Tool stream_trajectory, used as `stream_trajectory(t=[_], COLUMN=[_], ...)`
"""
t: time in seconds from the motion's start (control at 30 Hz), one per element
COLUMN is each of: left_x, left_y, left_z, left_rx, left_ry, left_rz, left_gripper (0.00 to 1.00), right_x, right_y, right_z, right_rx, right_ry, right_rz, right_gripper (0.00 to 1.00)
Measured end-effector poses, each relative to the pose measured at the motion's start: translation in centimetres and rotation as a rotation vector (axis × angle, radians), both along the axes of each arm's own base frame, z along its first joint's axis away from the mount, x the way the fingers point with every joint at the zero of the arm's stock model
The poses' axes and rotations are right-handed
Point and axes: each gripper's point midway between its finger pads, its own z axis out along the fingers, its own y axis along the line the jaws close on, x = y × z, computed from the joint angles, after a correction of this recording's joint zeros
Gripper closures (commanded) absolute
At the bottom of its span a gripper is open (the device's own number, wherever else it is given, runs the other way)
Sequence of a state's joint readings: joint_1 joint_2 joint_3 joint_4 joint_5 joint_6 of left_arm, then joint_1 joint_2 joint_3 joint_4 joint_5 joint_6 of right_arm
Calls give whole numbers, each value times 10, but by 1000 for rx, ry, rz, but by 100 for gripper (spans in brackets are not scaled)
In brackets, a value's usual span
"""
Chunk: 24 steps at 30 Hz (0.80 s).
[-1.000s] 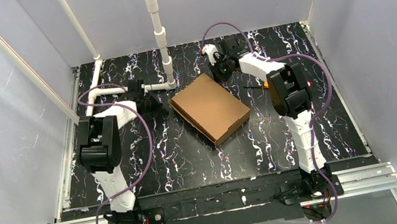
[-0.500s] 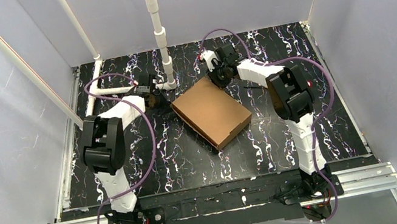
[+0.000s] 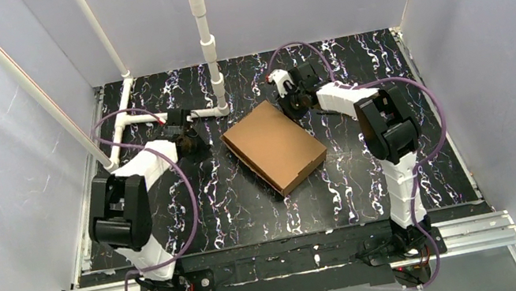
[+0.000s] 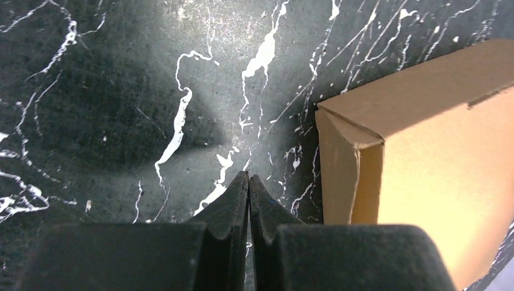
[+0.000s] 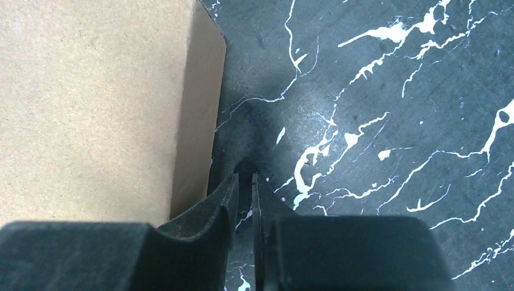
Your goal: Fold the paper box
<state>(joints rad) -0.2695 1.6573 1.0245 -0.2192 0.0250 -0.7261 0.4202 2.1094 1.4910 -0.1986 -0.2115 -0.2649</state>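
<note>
Brown corrugated cardboard marks the paper box [image 3: 273, 145], which in the top view lies folded into a flat, closed carton near the middle of the black, white-veined worktop [image 3: 250, 211], turned at an angle to the worktop's edges. Its lid is down, so nothing of the inside can be seen. The left gripper [image 3: 194, 141] sits low just beside the box's left corner, and the right gripper [image 3: 290, 102] sits near the far corner, both clear of the cardboard as far as this view tells. White plastic pipes [image 3: 206, 50] stand at the back of the worktop, behind the left arm. In the left wrist view the two dark fingers are pressed together, tip against tip, with nothing between them, above bare marbled surface. The box's corner shows to the right of them, one short side wall upright and in shadow, the lid's edge standing a little off it; the fingers do not touch it. In the right wrist view the fingers stand slightly apart, a narrow slit of worktop showing between the tips, holding nothing. The box fills the left of that view, its flat top and one upright side wall just beside the left-hand finger; I cannot tell whether that finger brushes the wall.
</note>
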Motion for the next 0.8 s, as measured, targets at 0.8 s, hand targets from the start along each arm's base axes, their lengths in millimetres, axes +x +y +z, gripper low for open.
stream_trajectory(t=[0.8], left_x=[45], left_y=[-34], left_z=[-2], left_rx=[213], left_ry=[65], left_rz=[-151], left_gripper=[92], right_x=[-3], right_y=[12], right_z=[0], right_rx=[-71], right_ry=[-56], right_rz=[38], right_gripper=[74])
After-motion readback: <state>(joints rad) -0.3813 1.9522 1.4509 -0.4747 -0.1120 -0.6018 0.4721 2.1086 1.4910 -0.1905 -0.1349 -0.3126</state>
